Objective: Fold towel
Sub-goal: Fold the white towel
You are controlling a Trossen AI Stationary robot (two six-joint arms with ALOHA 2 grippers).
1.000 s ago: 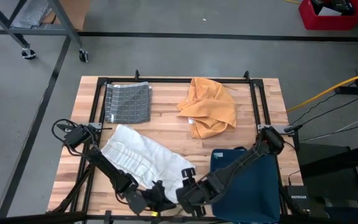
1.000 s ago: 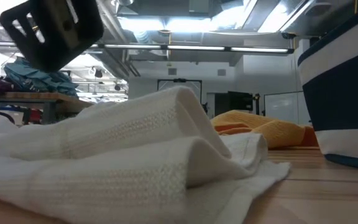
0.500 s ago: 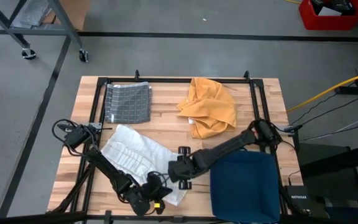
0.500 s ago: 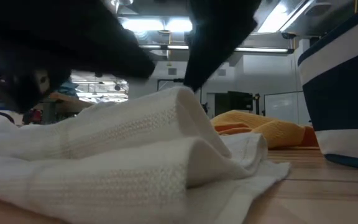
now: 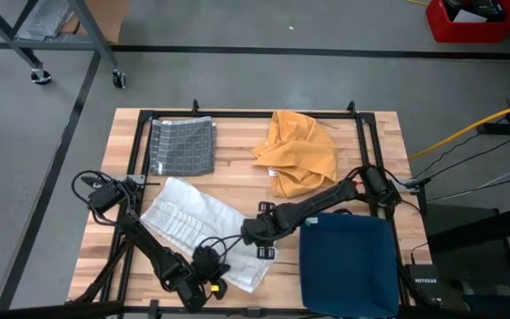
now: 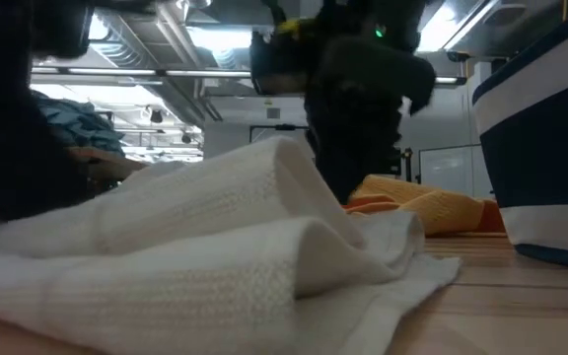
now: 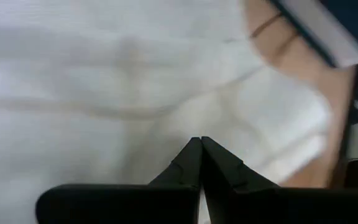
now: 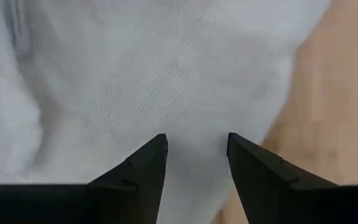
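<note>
A crumpled white towel (image 5: 189, 221) lies on the wooden table, left of the middle and toward the near edge; it also fills the low view (image 6: 215, 237). My left gripper (image 5: 211, 266) is shut, its tips (image 7: 197, 142) pointing slantwise down at the towel's near end. My right gripper (image 5: 250, 234) stands open over the towel's right end, pointing steeply down. In the right wrist view (image 8: 196, 146) white cloth shows between its two fingers, close to the towel's edge and the bare wood. My left gripper's shut tips point onto the white towel's near end (image 7: 185, 118); whether they touch the cloth I cannot tell. My right gripper's fingers stand apart above the towel's right end (image 8: 194, 106); I cannot tell whether they touch it.
A dark blue bag (image 5: 348, 264) sits at the near right, close beside my right arm. An orange cloth (image 5: 301, 151) lies crumpled at the far middle. A folded grey checked cloth (image 5: 182, 146) lies at the far left. A black frame (image 5: 255, 115) runs round the table's working area.
My right gripper has swung from the table's near edge toward the far side and come down over the towel's right end. My left gripper has tipped down and rolled at the towel's near end. The towel lies as before.
</note>
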